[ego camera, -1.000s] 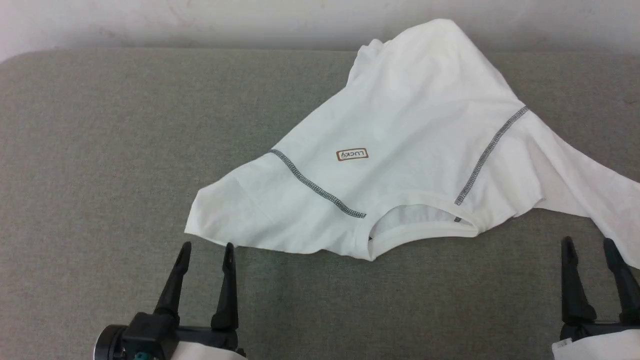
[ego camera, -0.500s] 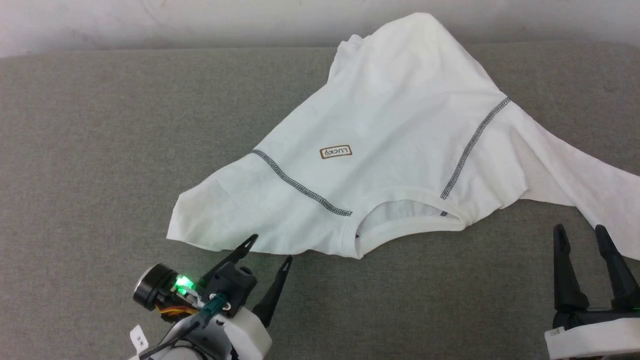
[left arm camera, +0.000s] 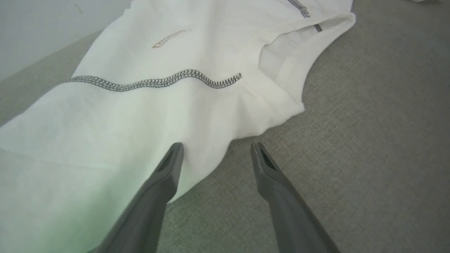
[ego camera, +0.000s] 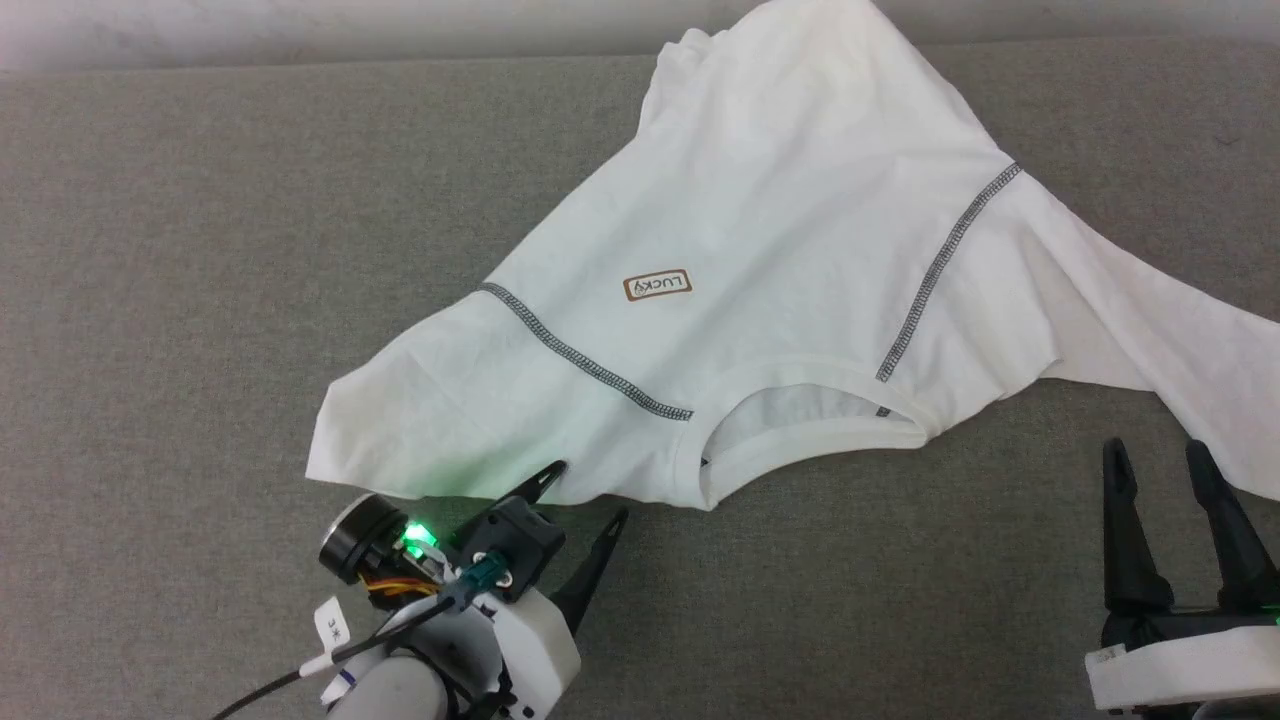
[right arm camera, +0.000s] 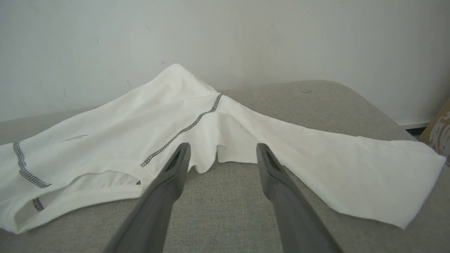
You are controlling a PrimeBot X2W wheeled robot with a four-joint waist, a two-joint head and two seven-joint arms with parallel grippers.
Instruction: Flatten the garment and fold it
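Right now the thin white long-sleeved shirt lies spread on the grey woven fabric surface. Its ribbed collar opening faces the robot, and the body runs away from it toward the pale wall. The dark grey zigzag shoulder seam and the small brown-bordered chest patch face up.

The relation that matters is at the near left edge. The left gripper is angled up and to the right with its two dark fingers spread apart and nothing between them. It is just at the folded shoulder edge, beside the collar, so it looks the nearer arm and the likelier one to take the first hold for flattening. The right gripper points straight up the head view, jaws also wide and empty, close to the long sleeve that trails off to the right.

The left wrist view adds something the head view leaves vague: the cloth's edge passes between the fingers, one finger over white fabric and the other over bare grey. Whether either touches, I cannot tell. The right wrist view shows the shirt's far end peaked up against the wall. It also shows the whole sleeve lying flat out to its cuff, which the head view cuts off.
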